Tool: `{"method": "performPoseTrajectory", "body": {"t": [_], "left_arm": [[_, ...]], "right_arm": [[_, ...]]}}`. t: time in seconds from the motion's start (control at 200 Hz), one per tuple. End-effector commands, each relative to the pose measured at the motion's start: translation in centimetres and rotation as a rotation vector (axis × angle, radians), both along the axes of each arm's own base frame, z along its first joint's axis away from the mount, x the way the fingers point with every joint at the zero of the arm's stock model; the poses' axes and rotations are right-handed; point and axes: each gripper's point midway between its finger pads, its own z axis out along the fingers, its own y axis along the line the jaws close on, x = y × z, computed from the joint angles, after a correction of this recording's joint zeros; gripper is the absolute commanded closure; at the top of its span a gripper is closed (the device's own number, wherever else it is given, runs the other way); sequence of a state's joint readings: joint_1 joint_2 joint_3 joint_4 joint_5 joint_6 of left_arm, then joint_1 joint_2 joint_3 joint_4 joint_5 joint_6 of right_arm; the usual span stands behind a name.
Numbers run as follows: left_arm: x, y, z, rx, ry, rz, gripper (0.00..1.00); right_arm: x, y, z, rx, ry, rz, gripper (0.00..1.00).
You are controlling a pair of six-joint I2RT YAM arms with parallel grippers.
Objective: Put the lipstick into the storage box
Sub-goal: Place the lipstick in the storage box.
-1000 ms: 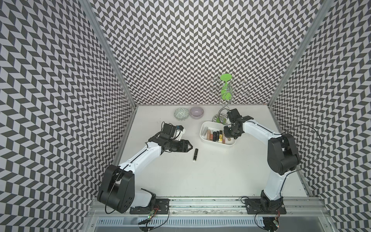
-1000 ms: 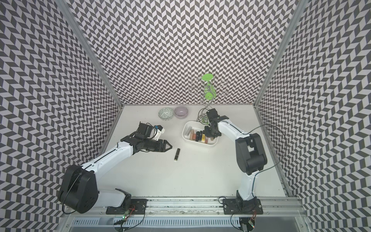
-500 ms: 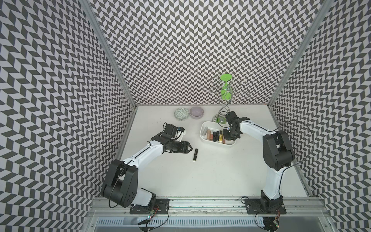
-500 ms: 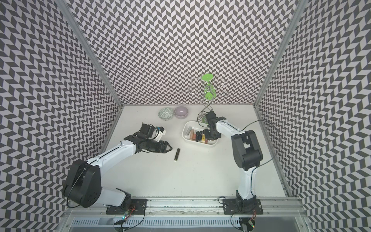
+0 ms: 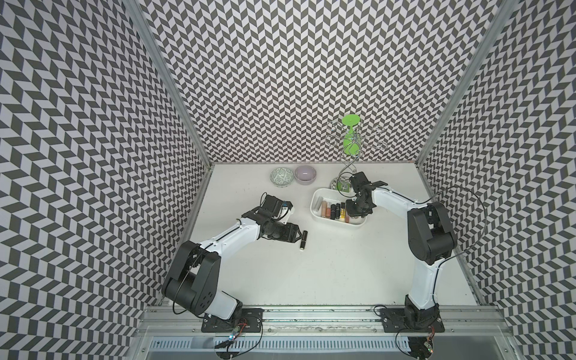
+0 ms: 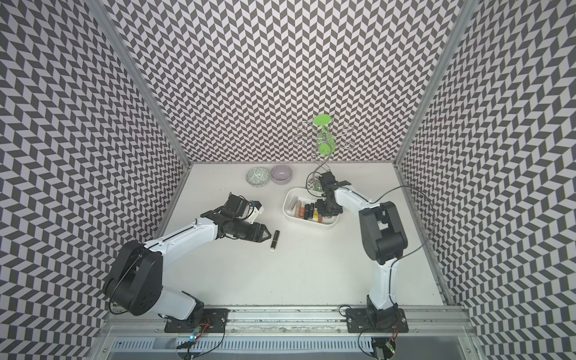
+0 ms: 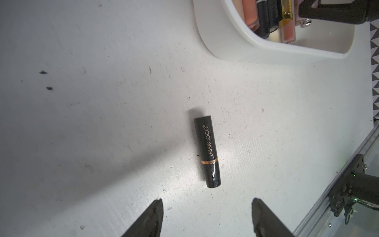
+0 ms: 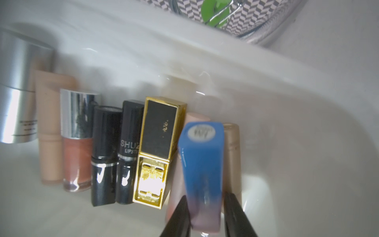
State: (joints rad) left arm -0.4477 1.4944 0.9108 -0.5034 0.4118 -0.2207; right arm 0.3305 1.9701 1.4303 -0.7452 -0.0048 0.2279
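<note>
A black lipstick [image 5: 304, 240] [image 6: 275, 240] [image 7: 207, 151] with a gold band lies flat on the white table. My left gripper [image 5: 298, 234] [image 6: 266, 236] [image 7: 207, 200] is open just short of its end, touching nothing. The white storage box [image 5: 314, 202] [image 6: 288, 202] [image 7: 235, 47] [image 8: 287, 123] holds several lipsticks in a row. My right gripper [image 5: 350, 215] [image 6: 322, 212] [image 8: 205, 197] reaches down into the box. A blue-capped lipstick [image 8: 202, 153] stands between its fingers, resting on the others, and a thin gap shows at one finger.
A green-patterned bowl [image 5: 282, 177] and a lilac bowl [image 5: 305, 174] stand at the back of the table. A wire stand with a green top [image 5: 350, 137] rises just behind the storage box, close to my right arm. Patterned walls close in three sides.
My left gripper has come down lower near the black lipstick. My right gripper has sunk lower into the storage box with the blue-capped lipstick, and its jaws have parted slightly.
</note>
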Motion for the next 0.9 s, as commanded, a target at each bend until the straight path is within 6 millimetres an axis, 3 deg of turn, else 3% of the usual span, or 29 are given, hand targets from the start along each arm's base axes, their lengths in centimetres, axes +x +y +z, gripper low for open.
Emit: {"method": "performPoseTrajectory", "body": {"t": [0.0, 0.381, 0.626, 0.896], "left_arm": [[0.3, -0.1, 0.1, 0.013, -0.015, -0.011, 0.28], [0.5, -0.4, -0.3, 0.016, -0.009, -0.019, 0.28], [0.3, -0.2, -0.1, 0.030, -0.014, -0.023, 0.28], [-0.1, 0.1, -0.3, 0.034, -0.011, -0.019, 0.28]], "right_arm": [[0.3, 0.0, -0.6, 0.007, 0.004, -0.006, 0.62], [0.7, 1.2, 2.0, 0.091, -0.047, 0.000, 0.59], [0.5, 3.1, 1.2, 0.193, -0.009, 0.011, 0.58], [1.4, 1.9, 3.9, 0.130, -0.071, -0.026, 0.58]]}}
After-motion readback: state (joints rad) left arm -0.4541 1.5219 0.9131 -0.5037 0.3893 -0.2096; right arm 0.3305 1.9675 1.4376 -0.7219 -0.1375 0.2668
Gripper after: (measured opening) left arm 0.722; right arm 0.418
